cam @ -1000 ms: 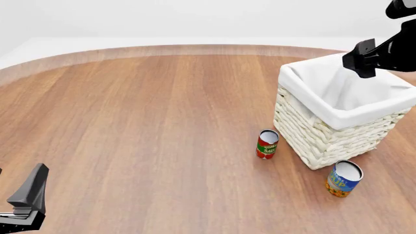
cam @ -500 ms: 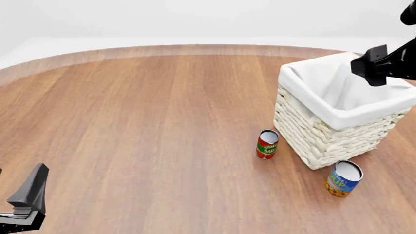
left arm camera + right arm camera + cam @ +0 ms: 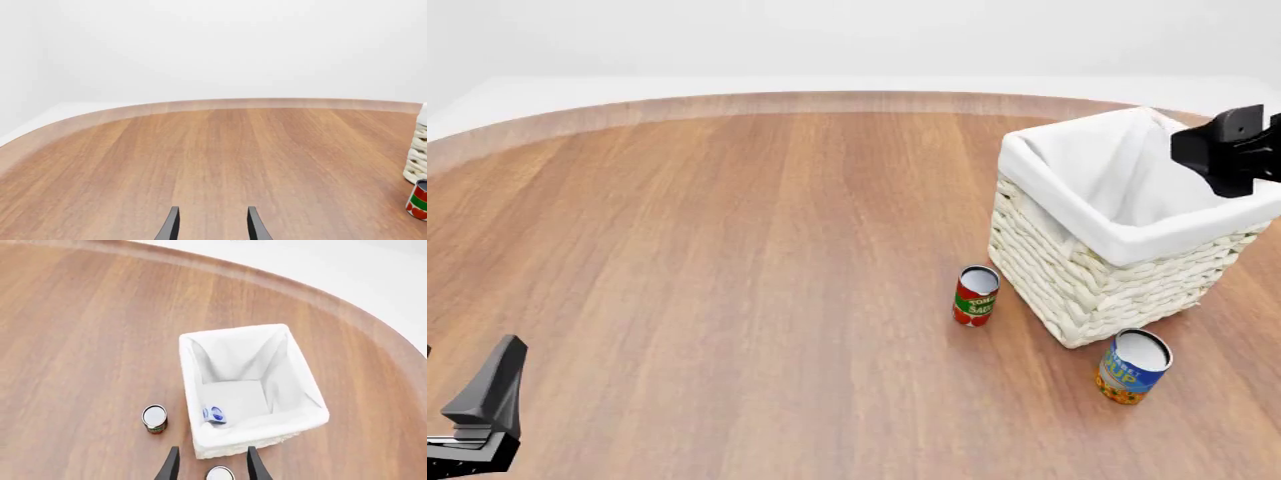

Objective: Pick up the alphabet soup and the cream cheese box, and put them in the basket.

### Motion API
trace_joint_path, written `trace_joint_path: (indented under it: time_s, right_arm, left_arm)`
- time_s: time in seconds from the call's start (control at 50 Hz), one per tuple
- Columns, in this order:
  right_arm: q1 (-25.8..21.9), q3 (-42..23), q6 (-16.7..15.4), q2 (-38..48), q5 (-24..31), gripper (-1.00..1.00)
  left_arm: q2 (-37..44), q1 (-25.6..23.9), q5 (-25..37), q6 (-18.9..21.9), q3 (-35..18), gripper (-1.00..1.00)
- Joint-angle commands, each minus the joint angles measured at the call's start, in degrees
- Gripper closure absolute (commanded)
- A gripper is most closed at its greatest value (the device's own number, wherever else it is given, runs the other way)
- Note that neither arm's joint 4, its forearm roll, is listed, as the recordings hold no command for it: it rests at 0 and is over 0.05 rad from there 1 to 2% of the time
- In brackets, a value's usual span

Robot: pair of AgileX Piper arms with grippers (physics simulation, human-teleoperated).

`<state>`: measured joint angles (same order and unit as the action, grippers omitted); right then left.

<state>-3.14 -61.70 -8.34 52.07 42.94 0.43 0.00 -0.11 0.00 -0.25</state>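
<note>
The alphabet soup [image 3: 1132, 367] stands upright on the table just in front of the basket's [image 3: 1094, 290] near corner. Seen from the right wrist, only its white top [image 3: 219, 474] shows. The cream cheese box [image 3: 214, 414] lies inside the basket [image 3: 303, 390] on the white lining, against one wall; the front view hides it. My right gripper [image 3: 211, 467] is open and empty, high above the basket and the soup can. My left gripper [image 3: 212, 229] is open and empty too, low over bare wood at the near left, far from all of them.
A slimmer red and green tomato sauce can [image 3: 976, 295] stands left of the basket, also seen as can [image 3: 154, 418] and can [image 3: 419, 200]. The right arm's black end [image 3: 1232, 150] hangs over the basket's right rim. The round table's edge curves behind.
The right arm's end has moved to the right and slightly down, from over the basket's middle toward its right rim. The left arm, the cans and the basket have not moved.
</note>
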Motion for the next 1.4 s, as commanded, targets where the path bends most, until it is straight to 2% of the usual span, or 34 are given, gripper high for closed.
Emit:
trace_joint_path:
  time_s: [0.02,0.04,0.16,0.2,0.22,0.24,0.4,0.82,1.4]
  right_arm:
    - [-0.2,3.1,1.1,-3.2,-0.1,-1.00]
    - [-0.3,0.9,1.1,-2.8,1.8,-1.00]
    - [-0.5,5.9,1.2,-5.0,-0.2,-1.00]
    - [-0.5,5.7,1.2,-5.2,0.3,-1.00]
    - [-0.4,3.5,1.5,-4.8,2.2,-1.00]
    - [0.0,6.1,1.8,-5.3,0.1,-1.00]
    - [0.6,9.5,1.6,-6.9,-0.6,-1.00]
    - [0.7,12.3,2.8,-10.4,1.9,-1.00]
    - [4.7,17.5,3.5,-10.4,0.8,-1.00]
  left_arm:
    - [0.0,0.0,0.0,0.0,0.0,-1.00]
    - [0.0,0.0,0.0,0.0,0.0,-1.00]
    - [0.0,0.0,0.0,0.0,0.0,-1.00]
    - [0.0,0.0,0.0,0.0,0.0,-1.00]
    - [0.0,0.0,0.0,0.0,0.0,-1.00]
    - [0.0,0.0,0.0,0.0,0.0,-1.00]
    - [0.0,0.0,0.0,0.0,0.0,-1.00]
    - [0.0,0.0,0.0,0.0,0.0,-1.00]
    - [0.0,0.0,0.0,0.0,0.0,-1.00]
